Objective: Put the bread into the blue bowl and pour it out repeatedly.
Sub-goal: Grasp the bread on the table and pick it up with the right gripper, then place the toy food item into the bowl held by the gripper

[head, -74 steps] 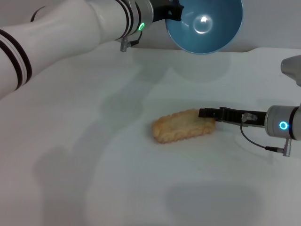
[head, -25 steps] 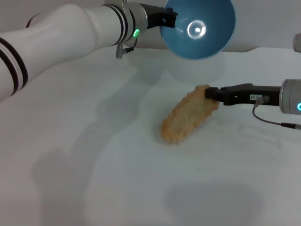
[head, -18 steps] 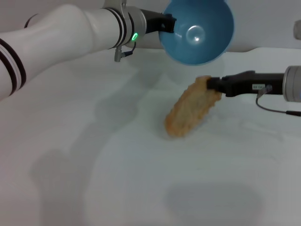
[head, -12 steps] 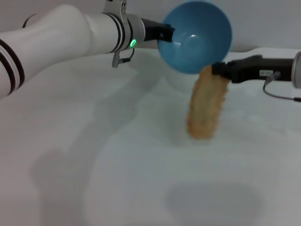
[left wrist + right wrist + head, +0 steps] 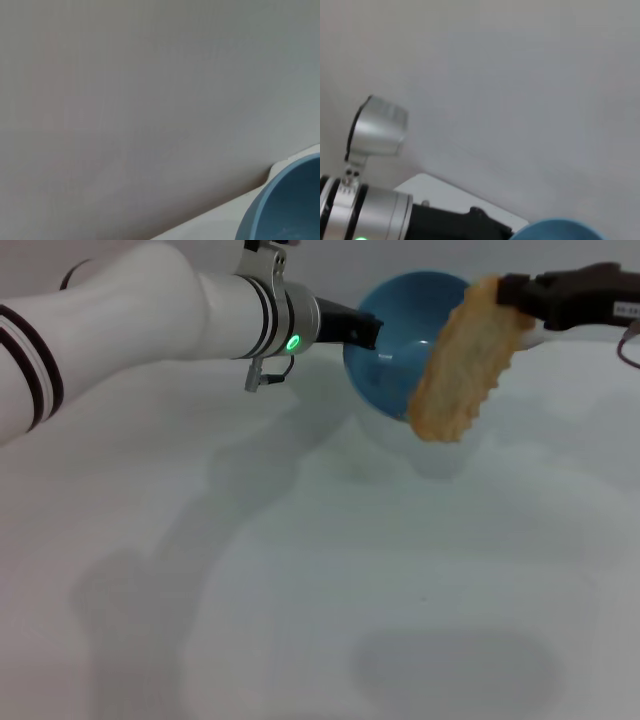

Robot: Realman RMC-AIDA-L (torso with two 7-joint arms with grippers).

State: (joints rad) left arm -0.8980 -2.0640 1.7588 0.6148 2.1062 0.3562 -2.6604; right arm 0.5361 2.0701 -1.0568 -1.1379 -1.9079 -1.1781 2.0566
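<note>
The right gripper (image 5: 515, 295) was clamped on the upper end of the bread (image 5: 458, 362), which hung clear of the white worktop (image 5: 300, 590) with its plain tan underside facing the head camera and its scalloped edge showing down one side. The loaf slanted down from that end, its lower end in front of the blue bowl (image 5: 392, 350), overlapping the near rim in the head view; whether it touched the rim could not be told.

The left gripper (image 5: 368, 332) was closed on the bowl's rim, holding it off the worktop, tipped with its opening turned toward the bread. The left wrist view showed only a slice of that rim against the wall; the right wrist view showed the left arm's wrist and a sliver of the bowl.

The loaf kept its shape while held by one end, so it appeared stiff and light, probably a moulded toy. An end pinch let it swing, so it was likely to drop in lower end first. The bowl looked glossy and smooth, so a rim grip probably needed firm pressure when tilted.
</note>
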